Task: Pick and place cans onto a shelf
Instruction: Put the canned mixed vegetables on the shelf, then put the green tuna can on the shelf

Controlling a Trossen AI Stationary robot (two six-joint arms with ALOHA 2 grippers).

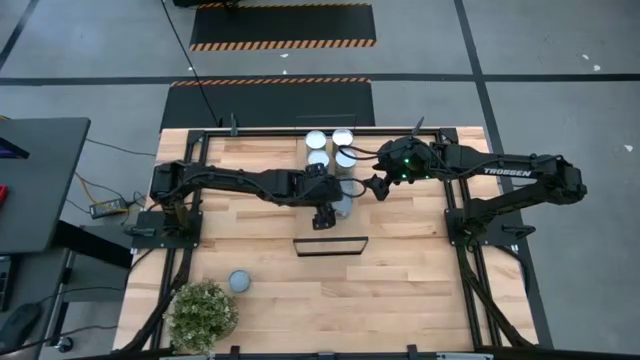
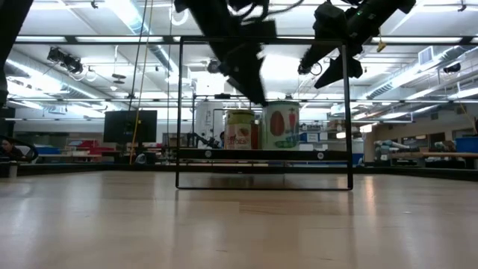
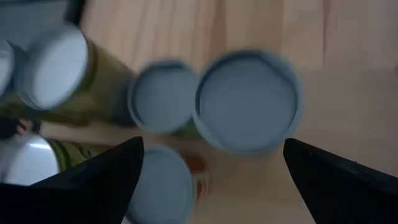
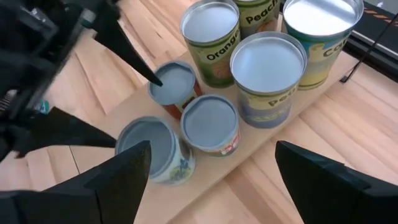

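**A:** Start big — where's the shelf point(image 4: 273, 134)?

**B:** At the far middle of the desk point(image 1: 400, 280). It's a narrow light board. Judging by the row of cans in the high view, its long axis runs near to far, with a thin black frame point(image 2: 263, 112) standing at its near end.

**A:** And how full is it?

**B:** Mostly, I'd say. The right wrist view shows seven cans point(image 4: 268, 78) standing upright on it, tops facing the ceiling — four taller ones toward the far end, three shorter ones point(image 4: 210, 124) toward the near end, packed close together. One lone can point(image 1: 240, 281) is left on the desk, well apart at the near left, close to the potted plant point(image 1: 203, 315). That one looks like the remaining job (assuming no others are hidden).

**A:** The arms?

**B:** The left end effector point(image 1: 324, 213) hangs over the near end of the shelf, just above the nearest short can point(image 3: 249, 99), fingers spread wide and holding nothing. The right end effector point(image 1: 378, 188) hovers beside the shelf on the right — jaws apart, also empty.
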